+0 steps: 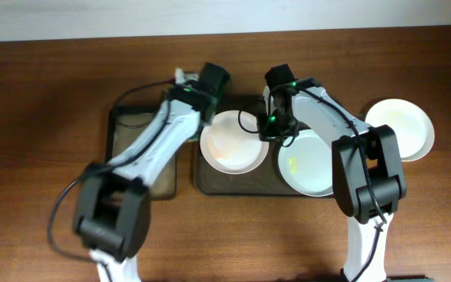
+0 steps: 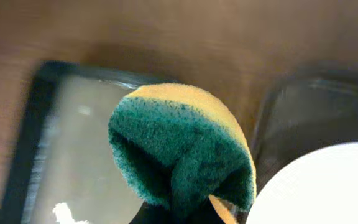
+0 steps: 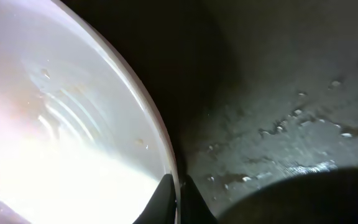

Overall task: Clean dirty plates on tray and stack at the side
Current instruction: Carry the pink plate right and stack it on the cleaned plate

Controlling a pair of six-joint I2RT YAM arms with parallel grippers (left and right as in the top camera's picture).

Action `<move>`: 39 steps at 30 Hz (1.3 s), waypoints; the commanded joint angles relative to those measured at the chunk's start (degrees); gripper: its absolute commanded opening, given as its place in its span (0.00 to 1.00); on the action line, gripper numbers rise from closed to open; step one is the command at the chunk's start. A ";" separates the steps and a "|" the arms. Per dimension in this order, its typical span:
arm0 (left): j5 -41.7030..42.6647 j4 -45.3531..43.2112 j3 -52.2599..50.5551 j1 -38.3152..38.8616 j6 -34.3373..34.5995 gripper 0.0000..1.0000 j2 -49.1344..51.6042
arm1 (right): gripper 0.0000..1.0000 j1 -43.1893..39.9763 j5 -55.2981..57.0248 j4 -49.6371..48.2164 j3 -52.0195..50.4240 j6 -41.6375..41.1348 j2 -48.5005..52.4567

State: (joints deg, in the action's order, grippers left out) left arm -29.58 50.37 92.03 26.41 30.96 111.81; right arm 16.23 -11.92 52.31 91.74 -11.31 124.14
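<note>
Tray (image 1: pixel 241 184) with sponge (image 2: pixel 185 149) and plate in grip

The brown wooden table (image 1: pixel 45 94) carries everything. The tray, dark with rounded corners and a raised rim, lies at the table's middle. In the right wrist view the tray's bare floor is wet and dotted with droplets. Just beside the tray's left edge lies a narrower black tray (image 1: pixel 128 121) with a shiny floor.

Three white plates come next. The first plate (image 1: pixel 229 142) sits over the tray's left half and shows faint smears and a wet sheen close up. I cannot tell whether it rests flat or is raised. The second plate (image 1: pixel 312 163) lies on the tray's right half and has a small yellow smear near its centre. The third plate (image 1: pixel 402 129) is off the tray, on the table to the tray's right and apart from it.

The sponge is folded, with the green scouring face outward and yellow foam behind. It hangs over the gap between the tray's left edge and the black tray. The left pincer (image 1: pixel 200 117) pinches it, with its fingers mostly hidden behind the foam. The right pincer (image 3: pixel 178 193) pinches the first plate's rim on the side toward the tray's middle, with one finger on each face of the rim.
</note>
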 commanded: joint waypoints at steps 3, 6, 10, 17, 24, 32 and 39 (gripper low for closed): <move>-3.67 4.81 0.07 -0.20 2.08 0.00 -12.11 | 0.04 -0.17 3.58 5.53 7.48 5.14 -5.03; -2.14 8.02 0.07 -1.77 2.03 0.00 -14.03 | 0.04 0.92 4.83 8.94 10.95 8.63 -7.63; 7.28 13.00 -0.22 -9.68 2.01 0.00 -14.08 | 0.04 6.23 22.95 12.44 13.64 9.42 -13.44; 16.41 13.29 -2.38 -19.56 1.53 0.00 -14.01 | 0.04 18.03 53.02 13.27 13.70 9.44 -18.56; 16.81 10.10 -7.82 -22.47 1.53 0.00 -14.01 | 0.04 28.04 76.81 9.66 13.70 21.66 -18.67; 16.79 9.62 -8.44 -22.45 1.53 0.00 -14.01 | 0.04 31.69 74.42 6.34 13.70 32.89 -18.67; 16.81 9.70 -8.44 -22.47 1.25 0.00 -14.01 | 0.04 21.57 50.53 7.87 13.38 29.44 -17.90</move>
State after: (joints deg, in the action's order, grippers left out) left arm -13.21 60.18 83.88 4.14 32.42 98.00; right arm 44.21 48.23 59.42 104.27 20.99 106.87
